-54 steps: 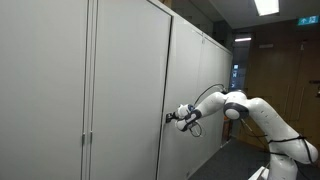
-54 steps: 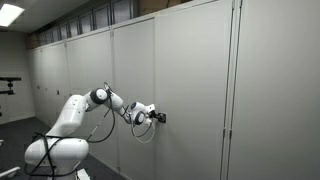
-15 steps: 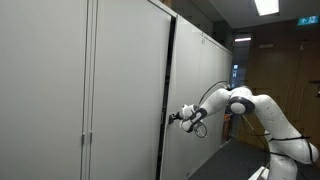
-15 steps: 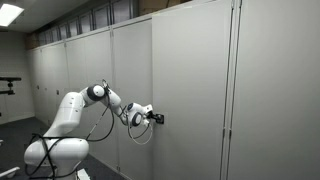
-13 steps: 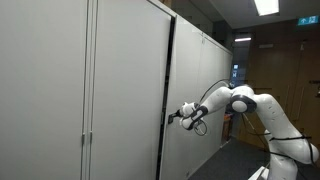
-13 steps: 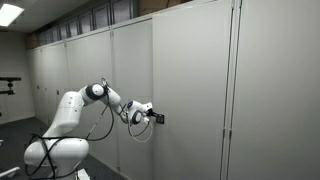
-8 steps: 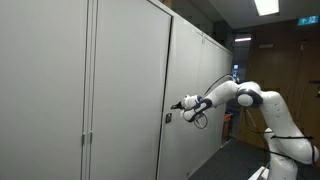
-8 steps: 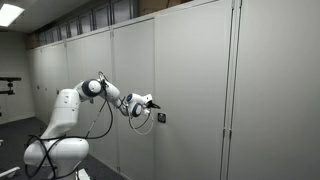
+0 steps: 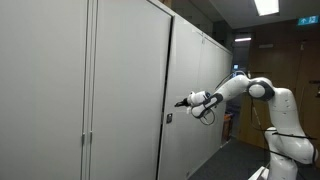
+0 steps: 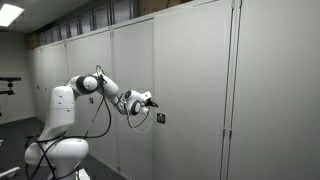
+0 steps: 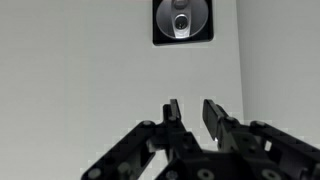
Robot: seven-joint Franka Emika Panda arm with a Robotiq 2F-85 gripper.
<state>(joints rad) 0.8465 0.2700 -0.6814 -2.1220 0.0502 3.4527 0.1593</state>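
The arm [image 9: 250,88] stretches out nearly level, elbow raised and wrist straight; the gripper [image 9: 182,101] at its end points forward, held free in the air. In the wrist view its fingers [image 11: 172,112] are drawn in close, seemingly with a slim gap between the tips; they grip nothing.

A white robot arm [image 9: 262,92] of glossy, rounded segments shows at the right of the frame in an exterior view, with darker rings at its joints. A thin black cable [image 9: 208,116] hangs in loops near its wrist. The black gripper [image 11: 190,105] has two slim angular fingers [image 11: 214,114], at bottom centre of the wrist view.
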